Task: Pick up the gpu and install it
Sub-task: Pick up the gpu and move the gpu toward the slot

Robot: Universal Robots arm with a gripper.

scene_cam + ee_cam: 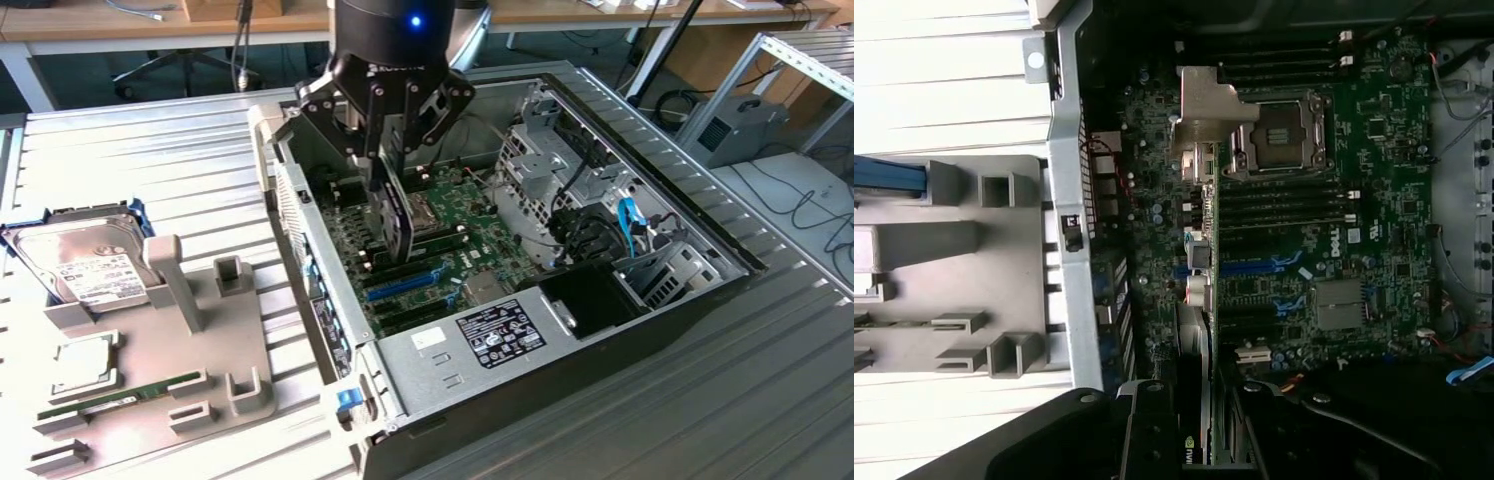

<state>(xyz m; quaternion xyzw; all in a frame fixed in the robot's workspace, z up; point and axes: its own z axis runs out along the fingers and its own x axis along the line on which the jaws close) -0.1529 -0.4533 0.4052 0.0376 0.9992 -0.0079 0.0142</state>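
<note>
My gripper (pixel 386 160) hangs over the open computer case (pixel 694 275), shut on the gpu (pixel 390 215). The gpu is a thin black card held on edge, reaching down toward the green motherboard (pixel 467 225). In the wrist view the gpu (pixel 1198 330) appears edge-on, with its silvery bracket (pixel 1199 110) beside the CPU socket (pixel 1279 130). It runs down over the blue expansion slots (pixel 1254 268). The card's lower edge floats well above the board and the blue slots (pixel 400 287). It touches no slot.
A grey parts holder (pixel 200 350) lies at the exterior view's left. It carries a hard drive in a blue frame (pixel 80 255), a CPU (pixel 78 362) and a green RAM stick (pixel 120 395). The power supply (pixel 497 335) and drive cage (pixel 547 165) line the case.
</note>
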